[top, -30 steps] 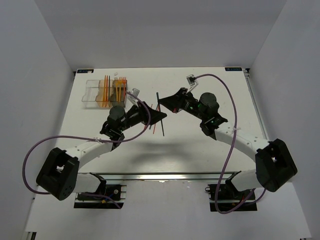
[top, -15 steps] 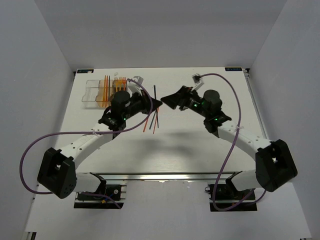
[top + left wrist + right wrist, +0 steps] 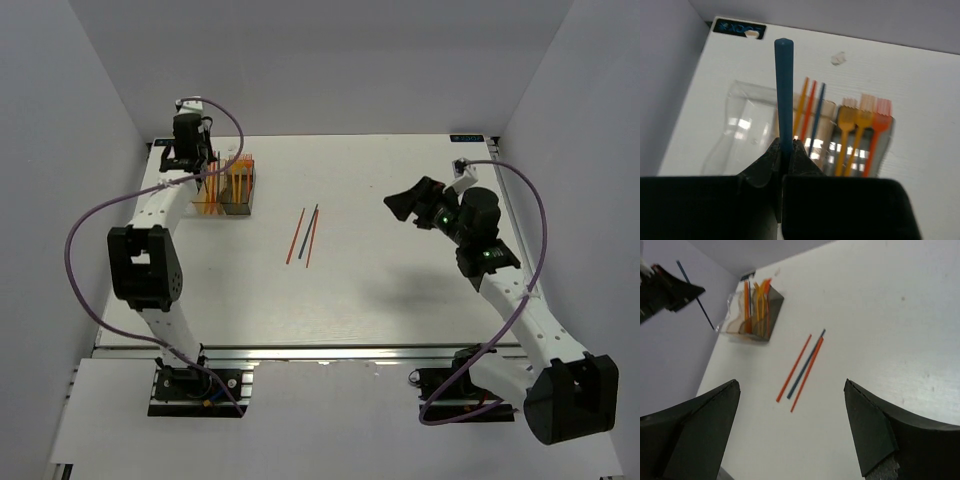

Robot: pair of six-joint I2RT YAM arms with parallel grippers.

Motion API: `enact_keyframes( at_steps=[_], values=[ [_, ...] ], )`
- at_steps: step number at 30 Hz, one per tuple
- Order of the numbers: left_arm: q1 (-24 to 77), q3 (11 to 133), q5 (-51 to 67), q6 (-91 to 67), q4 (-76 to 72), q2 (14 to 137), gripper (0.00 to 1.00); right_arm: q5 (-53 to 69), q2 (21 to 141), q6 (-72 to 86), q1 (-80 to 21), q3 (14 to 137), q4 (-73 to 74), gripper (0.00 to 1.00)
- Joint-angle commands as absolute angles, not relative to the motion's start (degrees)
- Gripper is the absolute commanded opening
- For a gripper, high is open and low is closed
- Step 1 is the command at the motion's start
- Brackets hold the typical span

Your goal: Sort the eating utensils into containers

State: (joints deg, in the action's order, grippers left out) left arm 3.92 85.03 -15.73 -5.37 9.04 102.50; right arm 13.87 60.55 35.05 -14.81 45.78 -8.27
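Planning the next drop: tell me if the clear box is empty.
Empty, as far as shows: only bare floor and glare inside the clear box; the left gripper hides its near edge.

Standing sticks (image 3: 809,112), forks (image 3: 860,125) crowd two containers (image 3: 826,112); loose sticks (image 3: 303,236) unobstructed mid-table.

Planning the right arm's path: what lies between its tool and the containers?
Three loose sticks, two orange-red, one blue; clearest in the right wrist view.
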Motion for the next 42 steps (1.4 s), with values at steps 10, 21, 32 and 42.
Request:
enact_keyframes(
  at_steps=[10,21,32,42],
  values=[
    [-6.4,107.2,-6.5,13.7,4.2,120.9,0.00,22.3,63.6,29.0,-17.8,43.0,-4.2,0.89],
    [-10.4,97.5,1.7,13.1,-3.6,123.1,0.01,21.0,66.2,28.8,-18.5,42.3,-6.6,0.89],
    [-11.1,93.0,1.2,11.5,-6.0,122.1,0.51,20.5,66.3,27.9,-19.4,41.6,-7.5,0.89],
    [-11.1,96.2,-4.7,3.6,-1.3,112.0,0.98,6.3,80.0,24.9,-28.0,55.1,0.2,0.89]
  ],
)
